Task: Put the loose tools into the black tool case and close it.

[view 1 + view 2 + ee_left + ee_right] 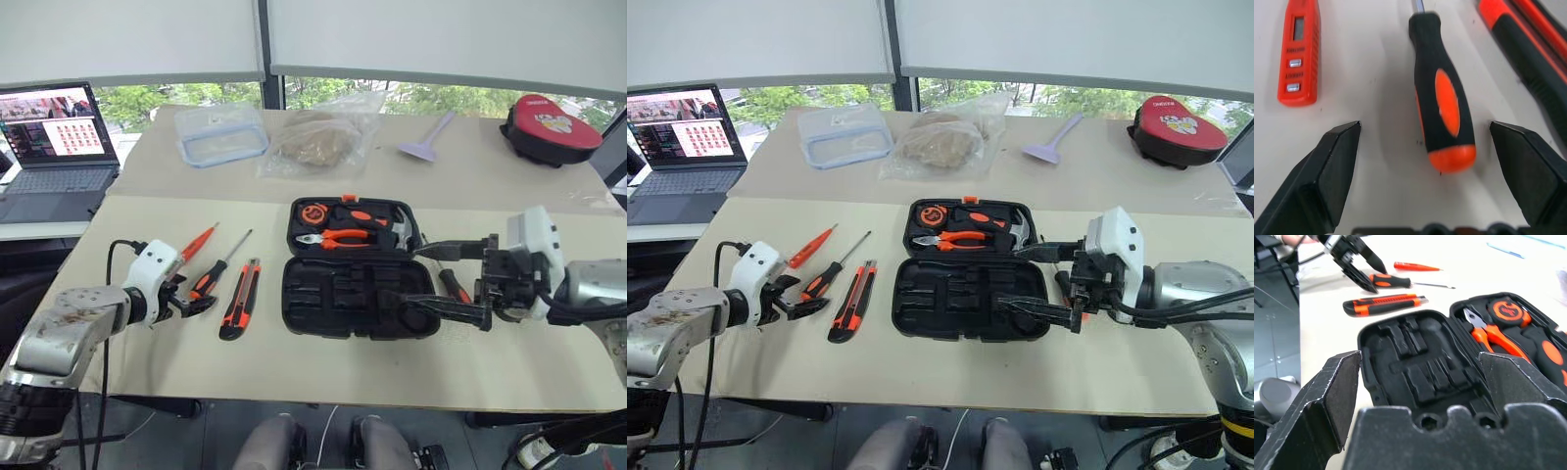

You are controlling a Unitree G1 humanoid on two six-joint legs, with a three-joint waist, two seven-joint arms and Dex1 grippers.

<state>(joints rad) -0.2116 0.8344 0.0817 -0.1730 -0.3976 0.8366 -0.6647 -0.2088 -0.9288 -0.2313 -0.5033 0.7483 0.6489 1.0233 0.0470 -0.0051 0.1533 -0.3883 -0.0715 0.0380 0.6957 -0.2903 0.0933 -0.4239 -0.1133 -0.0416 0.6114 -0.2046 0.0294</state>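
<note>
- The left arm reaches in low from the left edge, its left gripper [186,300] angled down and inward, fingers [1332,171] spread apart.
- The right arm comes in from the right, wrist roughly level, right gripper [431,279] pointing left, fingers wide apart.

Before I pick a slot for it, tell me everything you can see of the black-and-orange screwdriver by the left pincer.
The black-and-orange screwdriver has a black handle with an orange oval inlay and orange butt cap, rubbery-looking, and a thin metal shaft. It lies flat on the table, between the small all-orange screwdriver and the utility knife. The left pincer straddles its butt, open, touching nothing.
</note>
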